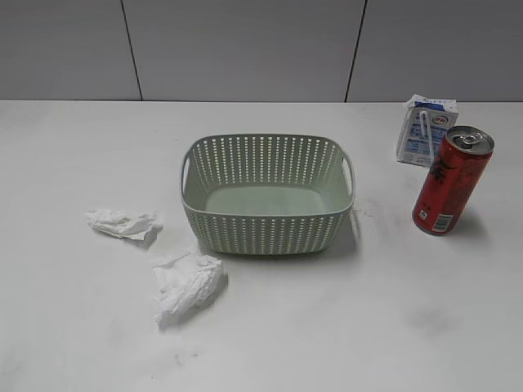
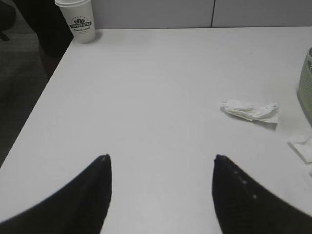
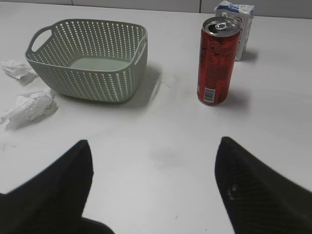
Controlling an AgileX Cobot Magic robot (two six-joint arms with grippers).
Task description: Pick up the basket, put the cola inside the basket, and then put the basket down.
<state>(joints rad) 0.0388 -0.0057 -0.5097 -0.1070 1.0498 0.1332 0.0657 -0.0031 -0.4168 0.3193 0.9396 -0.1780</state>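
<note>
The pale sage-green basket stands empty on the white table, mid view; it also shows in the right wrist view, and its edge shows in the left wrist view. The red cola can stands upright to the basket's right, also in the right wrist view. My left gripper is open and empty over bare table, well left of the basket. My right gripper is open and empty, in front of the basket and the can. Neither gripper shows in the exterior view.
A blue-and-white carton stands behind the can. Two crumpled white tissues lie left and front-left of the basket. A white paper cup stands at the table's far left corner, by the table edge.
</note>
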